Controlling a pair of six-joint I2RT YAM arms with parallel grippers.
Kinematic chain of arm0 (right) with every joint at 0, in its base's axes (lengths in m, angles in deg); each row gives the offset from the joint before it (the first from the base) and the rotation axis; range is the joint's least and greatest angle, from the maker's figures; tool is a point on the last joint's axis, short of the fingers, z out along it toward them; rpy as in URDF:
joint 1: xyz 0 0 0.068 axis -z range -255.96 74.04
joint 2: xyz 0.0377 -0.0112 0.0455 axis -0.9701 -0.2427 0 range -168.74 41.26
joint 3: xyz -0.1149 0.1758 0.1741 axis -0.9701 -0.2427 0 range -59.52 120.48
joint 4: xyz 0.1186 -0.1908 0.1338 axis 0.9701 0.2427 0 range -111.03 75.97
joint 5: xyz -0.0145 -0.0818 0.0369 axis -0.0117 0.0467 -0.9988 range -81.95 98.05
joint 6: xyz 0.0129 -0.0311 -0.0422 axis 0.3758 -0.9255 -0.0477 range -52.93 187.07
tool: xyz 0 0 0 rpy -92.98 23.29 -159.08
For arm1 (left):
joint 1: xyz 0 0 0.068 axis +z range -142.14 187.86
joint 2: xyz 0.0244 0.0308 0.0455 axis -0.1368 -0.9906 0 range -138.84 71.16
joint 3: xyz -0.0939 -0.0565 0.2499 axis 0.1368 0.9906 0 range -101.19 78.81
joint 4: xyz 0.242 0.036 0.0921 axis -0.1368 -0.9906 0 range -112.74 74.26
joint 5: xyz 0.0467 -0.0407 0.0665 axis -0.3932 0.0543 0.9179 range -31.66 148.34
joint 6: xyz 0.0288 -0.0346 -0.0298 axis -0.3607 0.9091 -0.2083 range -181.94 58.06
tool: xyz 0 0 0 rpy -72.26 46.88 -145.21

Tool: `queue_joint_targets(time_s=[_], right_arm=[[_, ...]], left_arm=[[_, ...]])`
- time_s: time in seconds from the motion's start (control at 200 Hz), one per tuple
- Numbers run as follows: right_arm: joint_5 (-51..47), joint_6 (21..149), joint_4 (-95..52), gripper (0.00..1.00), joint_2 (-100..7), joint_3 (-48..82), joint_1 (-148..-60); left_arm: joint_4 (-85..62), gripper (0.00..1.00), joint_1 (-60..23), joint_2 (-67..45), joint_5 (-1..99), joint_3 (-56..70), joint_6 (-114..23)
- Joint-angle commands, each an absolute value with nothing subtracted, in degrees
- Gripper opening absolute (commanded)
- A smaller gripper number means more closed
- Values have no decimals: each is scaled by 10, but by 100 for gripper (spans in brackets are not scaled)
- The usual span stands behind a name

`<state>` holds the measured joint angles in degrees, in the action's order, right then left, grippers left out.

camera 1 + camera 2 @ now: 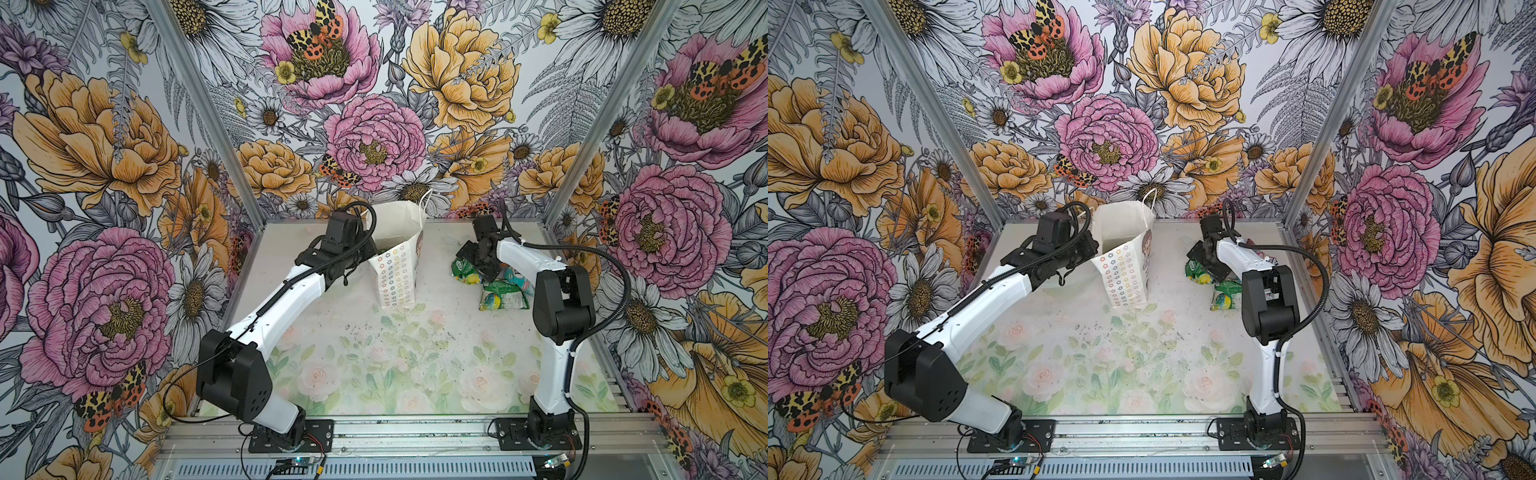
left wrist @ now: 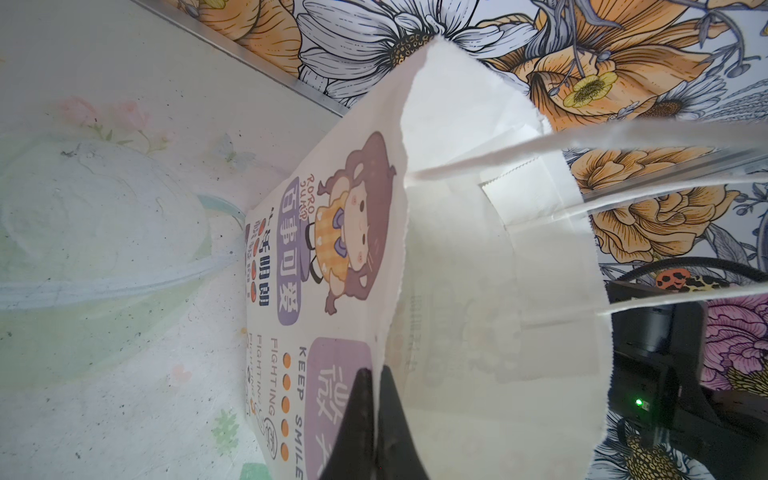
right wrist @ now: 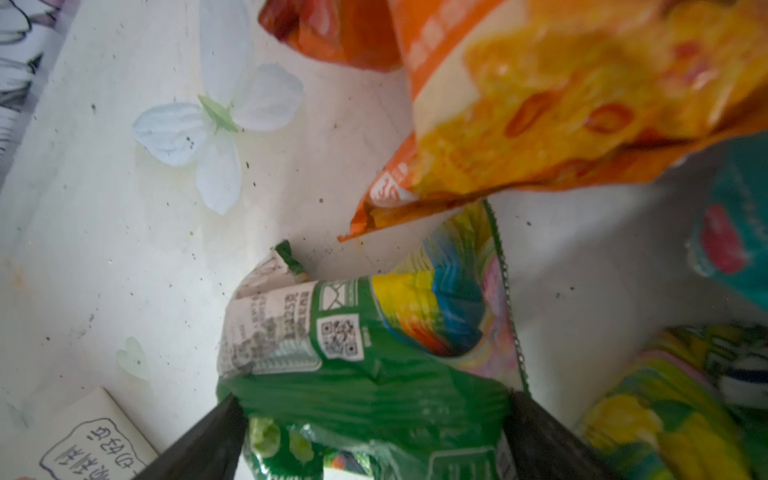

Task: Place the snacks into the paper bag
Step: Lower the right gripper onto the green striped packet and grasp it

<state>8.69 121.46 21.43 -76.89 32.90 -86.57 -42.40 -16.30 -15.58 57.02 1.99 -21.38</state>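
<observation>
Two crinkly green-and-yellow foil snacks (image 1: 500, 298)

1. This was a robot test cell in a lab: bare aluminium posts (image 1: 207, 112) framed a small booth.
2. Printed floral wallpaper (image 1: 374, 137) covered its three walls, and a pale flower print covered the desk (image 1: 395, 361).
3. The left arm (image 1: 274, 303) and the right arm (image 1: 552, 374) were bolted to a slotted aluminium rail (image 1: 415, 434) at the front.
4. Loose cables and a lit circuit board (image 1: 291, 461) lay below that rail.
</observation>
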Motion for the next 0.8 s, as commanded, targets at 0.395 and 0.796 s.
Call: queue_joint_targets(time_s=[0.395, 0.796], right_arm=[[116, 1143, 222, 81, -800, 303, -877], [76, 1115, 208, 22, -765, 303, -878]], left_arm=[[-401, 0, -168, -152, 565, 20, -217], [-401, 0, -171, -144, 568, 22, -217]])
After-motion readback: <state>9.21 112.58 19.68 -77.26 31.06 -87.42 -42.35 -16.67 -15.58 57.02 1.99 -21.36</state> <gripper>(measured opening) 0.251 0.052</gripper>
